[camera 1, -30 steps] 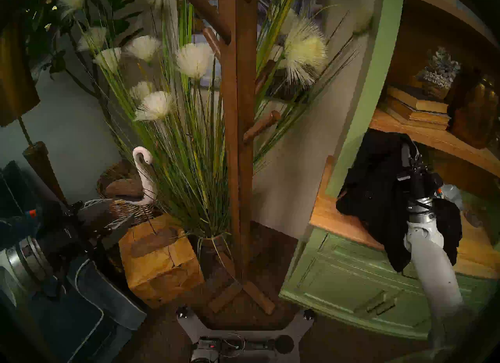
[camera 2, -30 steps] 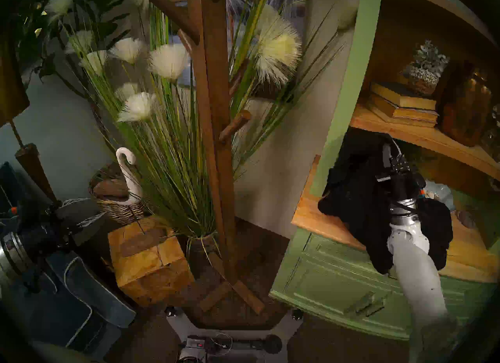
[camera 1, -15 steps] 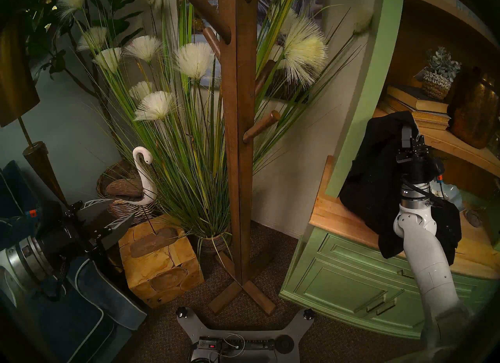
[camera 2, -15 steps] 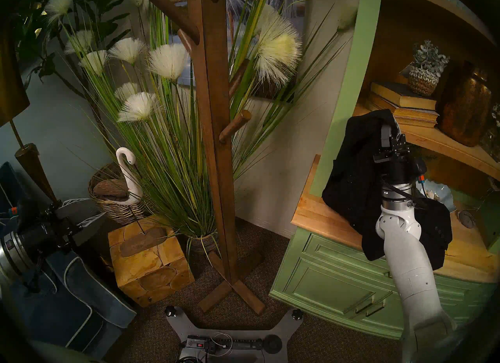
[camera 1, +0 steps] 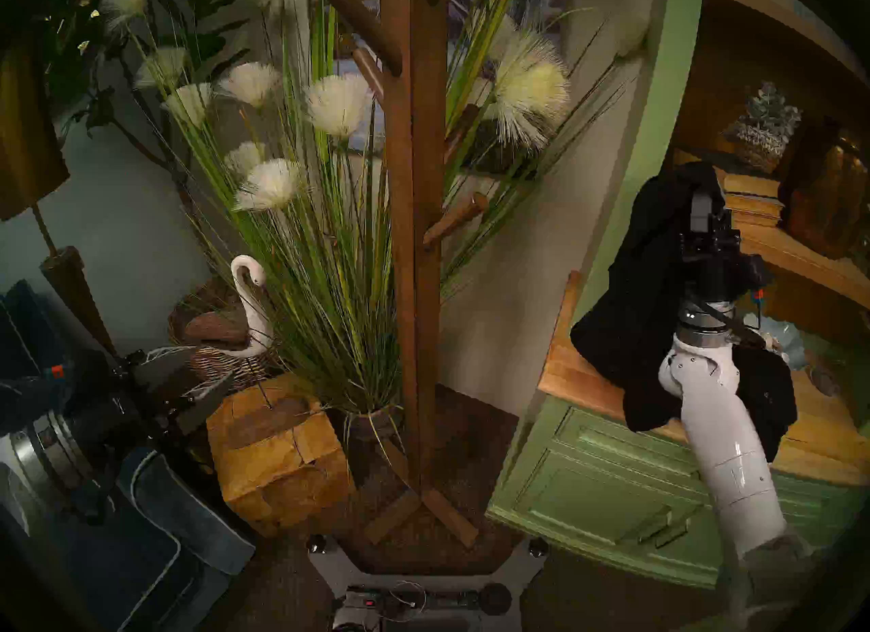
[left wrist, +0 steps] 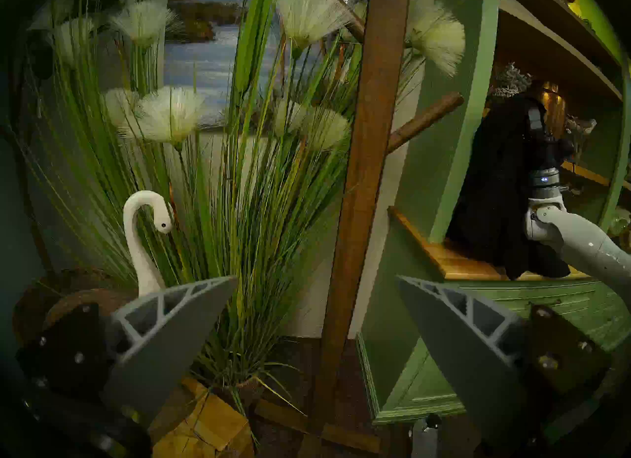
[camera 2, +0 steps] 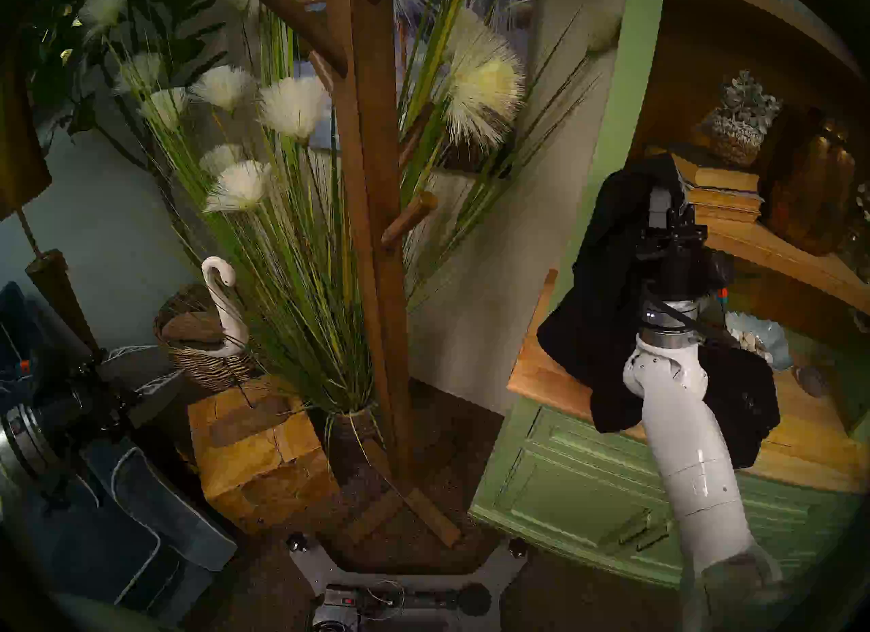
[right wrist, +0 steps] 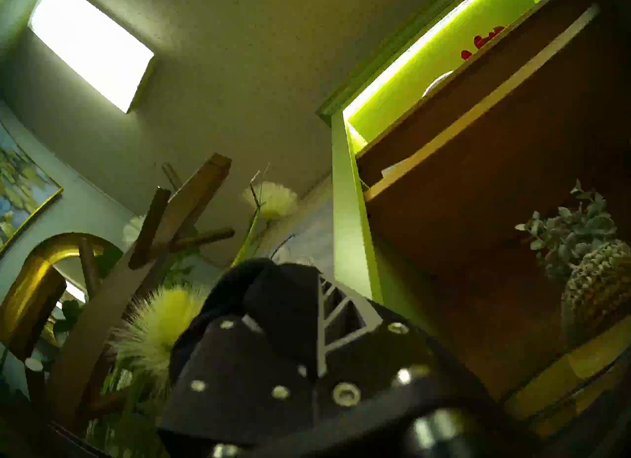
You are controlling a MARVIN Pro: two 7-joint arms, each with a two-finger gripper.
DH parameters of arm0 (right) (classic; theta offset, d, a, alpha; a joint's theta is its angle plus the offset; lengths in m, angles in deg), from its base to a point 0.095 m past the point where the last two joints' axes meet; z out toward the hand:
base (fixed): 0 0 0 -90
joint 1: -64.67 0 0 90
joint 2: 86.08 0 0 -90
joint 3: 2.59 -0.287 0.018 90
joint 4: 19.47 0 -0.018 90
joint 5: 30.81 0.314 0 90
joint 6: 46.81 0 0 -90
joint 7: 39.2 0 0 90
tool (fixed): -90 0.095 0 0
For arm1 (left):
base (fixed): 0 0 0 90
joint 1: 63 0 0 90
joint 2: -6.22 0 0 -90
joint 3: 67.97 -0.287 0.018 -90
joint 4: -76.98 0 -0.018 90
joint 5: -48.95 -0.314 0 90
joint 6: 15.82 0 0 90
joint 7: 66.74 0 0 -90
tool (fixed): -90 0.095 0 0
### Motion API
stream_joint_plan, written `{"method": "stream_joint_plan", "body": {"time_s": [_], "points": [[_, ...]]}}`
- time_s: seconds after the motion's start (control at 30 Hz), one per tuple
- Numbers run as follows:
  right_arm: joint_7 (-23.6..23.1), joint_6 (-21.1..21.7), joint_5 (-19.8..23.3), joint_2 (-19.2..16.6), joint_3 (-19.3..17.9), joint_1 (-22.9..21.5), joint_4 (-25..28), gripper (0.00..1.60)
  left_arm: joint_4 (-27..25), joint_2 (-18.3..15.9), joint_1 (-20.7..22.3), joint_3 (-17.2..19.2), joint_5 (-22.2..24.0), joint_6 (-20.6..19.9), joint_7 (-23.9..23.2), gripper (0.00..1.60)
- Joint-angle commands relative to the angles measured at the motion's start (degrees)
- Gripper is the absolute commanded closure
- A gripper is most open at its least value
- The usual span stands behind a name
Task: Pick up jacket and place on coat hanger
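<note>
Overhead, right gripper (camera 1: 700, 188) pinches jacket (camera 1: 631, 306) — beside coat hanger (camera 1: 414, 221)

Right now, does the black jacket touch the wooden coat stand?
Apart. In the head stereo left view the jacket hangs from the right end effector at the green cabinet, with bare wall between it and the coat stand.

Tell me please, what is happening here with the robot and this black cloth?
The right claw is shut on a black jacket and holds it up in front of the green cabinet; the lower folds hang by the wooden counter. The coat stand has nothing on its pegs, so the hanging is not yet done. The left claw is open and holds nothing.
</note>
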Motion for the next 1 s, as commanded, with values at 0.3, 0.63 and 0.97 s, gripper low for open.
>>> {"method": "stream_joint_plan", "body": {"time_s": [0.3, 0.63, 0.97], "points": [[-4.8, -0.2, -1.3, -6.7, -9.5, 7.0, 7.5, 1.6, -0.9, 0.0, 0.4, 0.0, 0.8, -0.1, -0.6, 0.0], [-2.7, 1.5, -4.8, -11.8, -17.5, 14.3, -7.3, 1.6, -0.8, 0.0, 0.4, -0.1, 0.6, 0.0, -0.4, 0.0], [-9.1, 4.4, -10.0, -17.0, -22.0, 19.5, -18.7, 1.6, -0.9, 0.1, 0.4, 0.0, 0.8, -0.1, -0.6, 0.0]]}}
